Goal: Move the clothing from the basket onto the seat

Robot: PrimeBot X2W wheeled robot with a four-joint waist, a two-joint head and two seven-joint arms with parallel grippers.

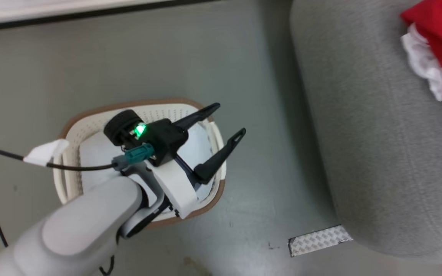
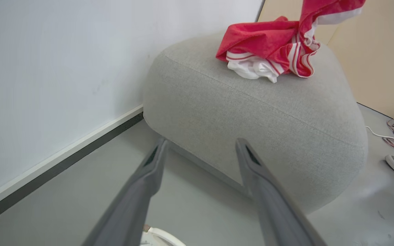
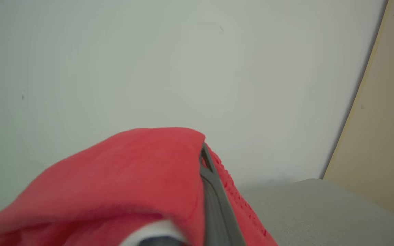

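Left gripper (image 1: 226, 122): fingers spread wide, empty, poised over the basket (image 1: 90, 117) near its 3 o'clock rim. Basket stands on the floor (image 1: 205, 57), at 8 o'clock in head view; a pale sheet (image 1: 92, 153) lies in its bottom.

Clothing (image 1: 441, 42) lies bunched on the seat (image 1: 359, 134), at 2 o'clock in head view. In left wrist view one end rises out of frame at 1 o'clock.

Right gripper (image 3: 200, 153): red fabric draped over it, one finger (image 3: 214, 194) showing. Opening: cannot tell
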